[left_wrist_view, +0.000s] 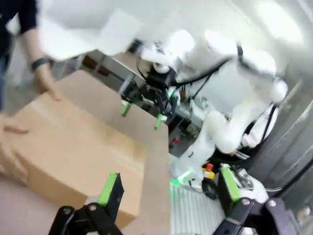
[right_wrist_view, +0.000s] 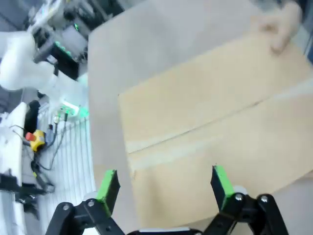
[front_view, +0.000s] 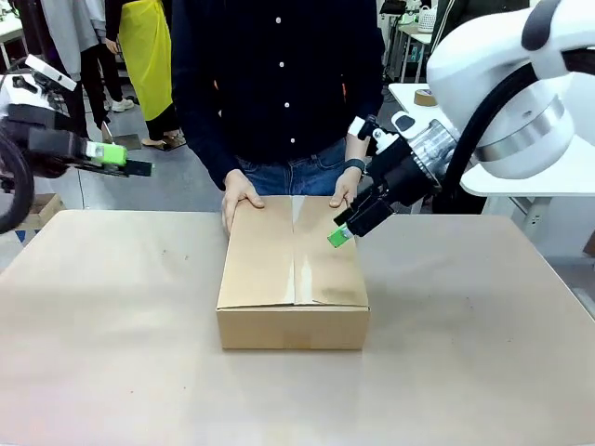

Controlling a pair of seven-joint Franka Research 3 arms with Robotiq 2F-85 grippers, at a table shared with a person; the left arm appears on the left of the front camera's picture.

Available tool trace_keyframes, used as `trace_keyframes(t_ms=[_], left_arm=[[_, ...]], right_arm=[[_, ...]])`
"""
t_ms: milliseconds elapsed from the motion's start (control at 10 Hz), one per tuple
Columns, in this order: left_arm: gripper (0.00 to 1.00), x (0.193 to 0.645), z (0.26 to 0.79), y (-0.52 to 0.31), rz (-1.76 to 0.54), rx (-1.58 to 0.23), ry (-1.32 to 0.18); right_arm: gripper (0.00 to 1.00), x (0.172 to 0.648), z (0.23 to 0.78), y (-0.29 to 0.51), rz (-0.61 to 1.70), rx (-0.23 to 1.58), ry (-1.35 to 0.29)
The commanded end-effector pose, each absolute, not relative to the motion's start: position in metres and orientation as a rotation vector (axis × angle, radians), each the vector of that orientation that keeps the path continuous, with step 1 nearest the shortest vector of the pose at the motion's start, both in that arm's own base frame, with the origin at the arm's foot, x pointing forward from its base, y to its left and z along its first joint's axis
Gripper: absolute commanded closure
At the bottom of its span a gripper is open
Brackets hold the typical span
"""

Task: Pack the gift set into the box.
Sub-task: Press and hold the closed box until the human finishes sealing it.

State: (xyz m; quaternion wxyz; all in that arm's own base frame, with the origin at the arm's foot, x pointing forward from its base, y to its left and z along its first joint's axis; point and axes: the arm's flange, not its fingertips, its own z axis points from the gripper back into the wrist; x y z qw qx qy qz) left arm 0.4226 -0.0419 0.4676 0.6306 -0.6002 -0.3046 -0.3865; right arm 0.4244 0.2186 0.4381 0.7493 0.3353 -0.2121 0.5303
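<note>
Beyond lie grey floor (front_view: 139,190) and a white table (front_view: 402,93).

The box (front_view: 293,269) lay with its flaps closed, so I couldn't see inside. Both wrist views were smeared; in the right one the person's hand (right_wrist_view: 282,23) was a blur and the picture's right edge cut the box.

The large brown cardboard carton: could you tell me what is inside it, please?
The brown cardboard carton has its top flaps shut, so any contents are hidden. A person's hands rest on its far edge.
</note>
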Motion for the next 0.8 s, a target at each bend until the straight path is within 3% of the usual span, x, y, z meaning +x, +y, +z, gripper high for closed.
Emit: trace_keyframes(t_ms=[0,300,400,500,600,700], left_arm=[[0.00,0.409,0.438,-0.049,-1.638,-1.256,-1.063],[0.00,0.399,0.421,-0.075,-1.922,-0.931,-1.188],[0.00,0.401,0.421,-0.084,-1.945,-0.860,-1.255],[0.00,0.412,0.425,-0.087,-1.794,-0.894,-1.292],[0.00,0.404,0.429,-0.078,-1.724,-1.052,-0.978],[0.00,0.404,0.429,-0.078,-1.724,-1.052,-0.978]], right_arm=[[0.00,0.436,0.429,0.202,1.629,0.825,-1.070],[0.00,0.443,0.421,0.203,1.583,0.877,-1.055],[0.00,0.441,0.420,0.197,1.554,0.926,-1.099],[0.00,0.445,0.417,0.189,1.413,0.982,-1.058],[0.00,0.440,0.441,0.204,1.530,0.808,-1.059],[0.00,0.440,0.441,0.204,1.530,0.808,-1.059]])
